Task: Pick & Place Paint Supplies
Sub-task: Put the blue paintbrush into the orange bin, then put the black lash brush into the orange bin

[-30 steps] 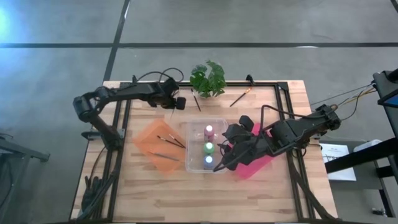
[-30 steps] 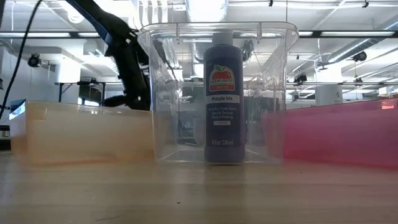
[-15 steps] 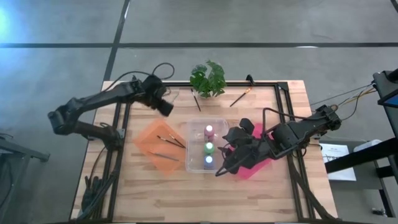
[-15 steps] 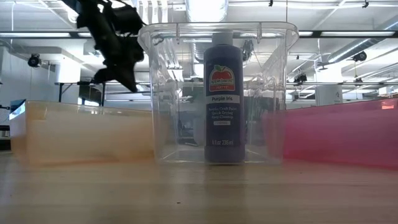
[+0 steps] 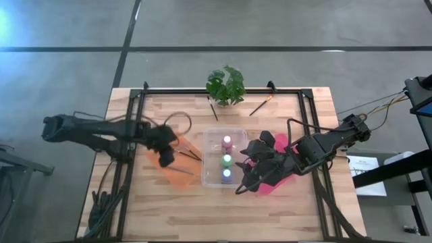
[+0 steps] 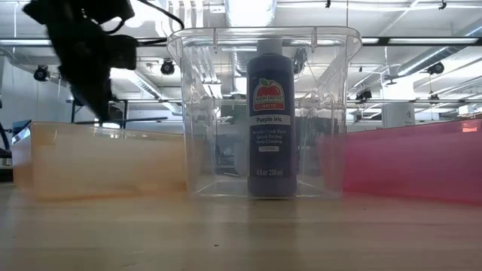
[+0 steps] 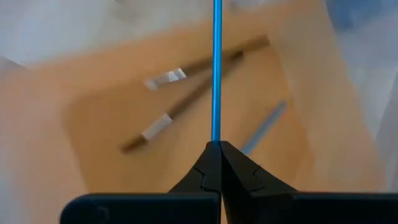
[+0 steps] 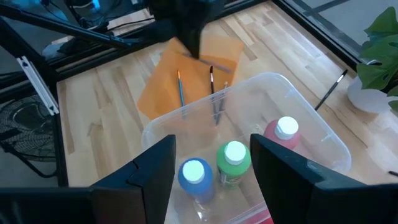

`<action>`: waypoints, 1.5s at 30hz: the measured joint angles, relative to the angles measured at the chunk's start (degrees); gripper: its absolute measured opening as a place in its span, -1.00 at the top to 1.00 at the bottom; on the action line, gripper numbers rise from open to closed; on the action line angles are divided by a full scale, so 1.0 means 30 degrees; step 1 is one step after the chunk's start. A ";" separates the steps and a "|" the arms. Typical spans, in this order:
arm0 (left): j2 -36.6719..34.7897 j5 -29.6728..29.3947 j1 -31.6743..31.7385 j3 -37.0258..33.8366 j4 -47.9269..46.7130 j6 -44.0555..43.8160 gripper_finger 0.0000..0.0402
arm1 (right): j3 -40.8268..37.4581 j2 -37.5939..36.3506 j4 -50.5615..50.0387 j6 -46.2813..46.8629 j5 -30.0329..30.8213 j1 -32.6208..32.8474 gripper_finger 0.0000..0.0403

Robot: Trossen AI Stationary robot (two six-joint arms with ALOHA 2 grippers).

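— What's the overhead giving you?
— I see my left gripper (image 5: 167,150) over the orange tray (image 5: 158,160), and the right gripper (image 5: 244,177) hanging beside the clear bin (image 5: 209,181), where the pink bottle (image 5: 227,142), green bottle (image 5: 227,160) and blue bottle (image 5: 226,175) stand in a row. Two brushes lie near the plant (image 5: 226,86).
— Table level?
— A purple-labelled bottle (image 6: 271,120) stands in the bin, the left arm up behind the orange tray.
— Left wrist?
— My fingers are pressed together, pinching a blue paintbrush (image 7: 216,68) above brushes lying in the tray.
— Right wrist?
— Fingers half open, holding nothing, just short of the bin.
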 joint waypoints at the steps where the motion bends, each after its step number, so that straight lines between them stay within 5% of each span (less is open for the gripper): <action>1: 0.0037 -0.0198 -0.0675 -0.0242 0.0133 -0.0364 1.00 | -0.0001 0.0000 0.0010 0.0032 0.0000 0.0000 0.00; 6: 0.0177 -0.1886 -0.2700 -0.1007 0.1122 -0.1431 1.00 | -0.0001 0.0000 0.0076 0.0199 -0.0001 0.0000 0.00; 22: 0.0158 -0.2579 -0.2719 -0.1084 0.1183 -0.1404 0.58 | -0.0001 0.0000 0.0170 0.0746 -0.0007 0.0321 0.00; 27: 0.0085 -0.3728 -0.2438 -0.0576 0.1887 -0.3671 0.57 | -0.0001 0.0000 0.0170 0.0775 -0.0007 0.0321 0.00; 36: 0.1115 -0.3855 0.4140 -0.0463 0.8500 -0.6320 0.57 | -0.0001 0.0000 0.0163 0.0748 -0.0007 0.0321 0.00; 41: 0.3612 -0.0338 0.8174 -0.0109 1.3464 -0.5754 0.56 | -0.0001 0.0000 0.0138 0.0622 -0.0007 0.0321 0.00; 45: 0.6733 0.1147 0.9549 0.1334 1.4175 -0.5087 0.56 | -0.0001 0.0000 0.0025 0.0629 -0.0007 0.0321 0.00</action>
